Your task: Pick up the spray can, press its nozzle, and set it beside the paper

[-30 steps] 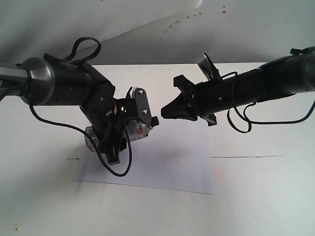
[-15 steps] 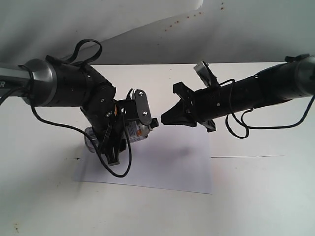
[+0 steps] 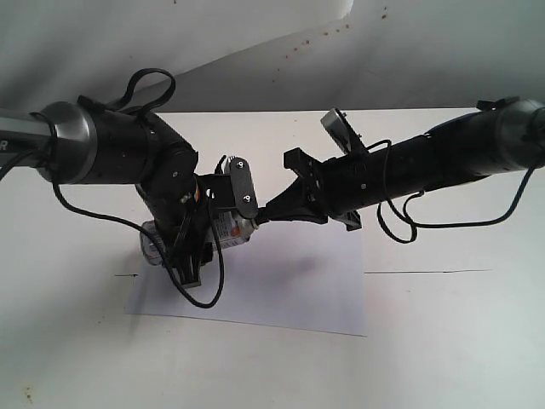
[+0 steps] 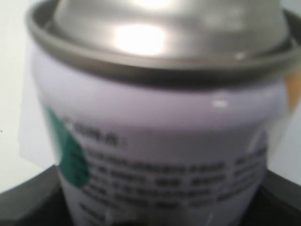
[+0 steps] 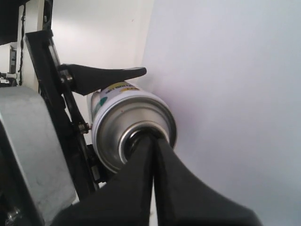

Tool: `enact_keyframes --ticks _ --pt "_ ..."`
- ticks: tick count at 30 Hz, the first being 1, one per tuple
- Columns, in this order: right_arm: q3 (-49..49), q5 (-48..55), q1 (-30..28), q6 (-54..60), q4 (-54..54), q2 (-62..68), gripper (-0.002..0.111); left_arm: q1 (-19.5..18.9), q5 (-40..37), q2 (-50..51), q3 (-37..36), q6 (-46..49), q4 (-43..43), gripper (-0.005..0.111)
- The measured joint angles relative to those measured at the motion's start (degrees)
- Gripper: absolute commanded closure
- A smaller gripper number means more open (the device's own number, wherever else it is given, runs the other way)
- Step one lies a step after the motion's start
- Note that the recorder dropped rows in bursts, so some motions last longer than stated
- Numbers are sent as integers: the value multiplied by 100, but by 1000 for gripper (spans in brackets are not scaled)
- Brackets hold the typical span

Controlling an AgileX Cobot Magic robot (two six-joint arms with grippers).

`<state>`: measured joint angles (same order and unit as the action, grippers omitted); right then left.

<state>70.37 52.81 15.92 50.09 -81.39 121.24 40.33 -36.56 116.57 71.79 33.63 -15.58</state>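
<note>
The spray can (image 3: 226,228) hangs tilted above the paper (image 3: 289,281), held in my left gripper (image 3: 223,213), which is shut on its body. In the left wrist view the can (image 4: 160,141) fills the frame, white label with a green mark and a silver dome. My right gripper (image 3: 266,215) is shut, and its tips press against the top of the can. In the right wrist view the closed fingers (image 5: 153,141) cover the centre of the can's dome (image 5: 129,129); the nozzle is hidden behind them.
A white table (image 3: 443,341) lies under both arms. A grey backdrop (image 3: 255,51) rises behind it. Black cables (image 3: 204,281) (image 3: 417,221) loop below the left wrist and under the right arm.
My right gripper has moved left and its shut tips now meet the top of the can. The left gripper and the can have stayed almost still.
</note>
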Motion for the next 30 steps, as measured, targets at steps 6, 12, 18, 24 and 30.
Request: enact_keyframes --ticks 6,12,18,24,30 --pt "0 0 0 0 1 0 108 0 -9 0 0 0 15 107" --pt "0 0 0 0 1 0 108 0 -9 0 0 0 15 107" --pt "0 0 0 0 1 0 108 0 -9 0 0 0 15 107" --pt "0 -60 -203 0 320 0 108 0 156 0 0 -69 63 107" --pt "0 -152 -683 -10 649 -203 108 0 192 0 0 -164 63 107"
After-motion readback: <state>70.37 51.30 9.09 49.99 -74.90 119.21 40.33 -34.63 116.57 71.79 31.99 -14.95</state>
